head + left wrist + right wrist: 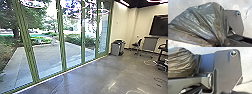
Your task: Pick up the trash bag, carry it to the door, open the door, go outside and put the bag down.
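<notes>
The left gripper (219, 45) looks clamped on the gathered neck of the trash bag (209, 21); the thin film could tear under its load. Along the floor's (100, 75) left edge runs a green-framed glass wall (61, 37): passing too close might scrape the bag. A bin (117, 48) by the far corner could snag a wide turn. The right gripper's state I cannot tell.

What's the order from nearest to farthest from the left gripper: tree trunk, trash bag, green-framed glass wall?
1. Trash bag, close up in the left wrist view.
2. Green-framed glass wall, ahead and left.
3. Tree trunk, outside beyond the glass, left.
</notes>
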